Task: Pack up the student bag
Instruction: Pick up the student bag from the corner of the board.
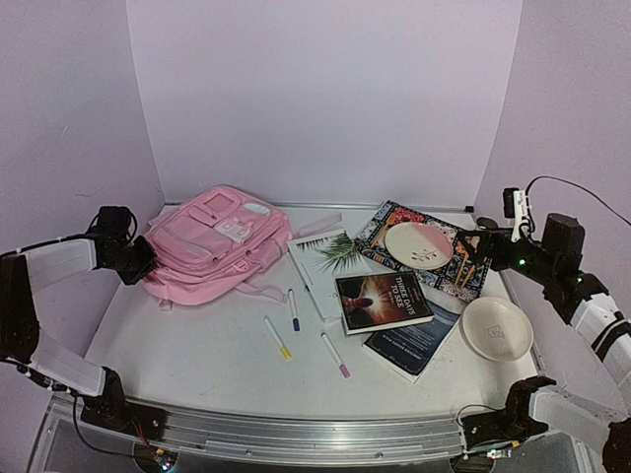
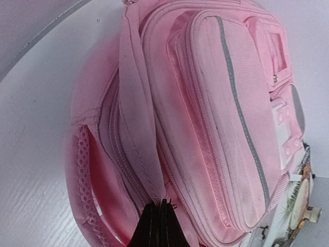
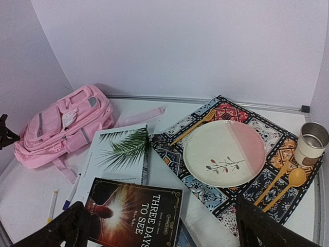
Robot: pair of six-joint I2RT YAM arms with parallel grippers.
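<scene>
Seen from above, bare table (image 1: 168, 345) runs from 6 to 9 o'clock, an open lane along the near edge. The student bag (image 1: 212, 244) blocks 10 o'clock. Three markers (image 1: 294, 309) litter the centre, while books (image 1: 383, 301), a patterned mat (image 1: 473, 274) bearing a plate (image 1: 418, 244), and a bowl (image 1: 497, 328) crowd 1 to 4 o'clock.

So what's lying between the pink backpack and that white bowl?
Books, seen in the top view: the white palm-leaf book next to the backpack, then the Three Days to See book atop a dark blue one nearer the bowl.
</scene>
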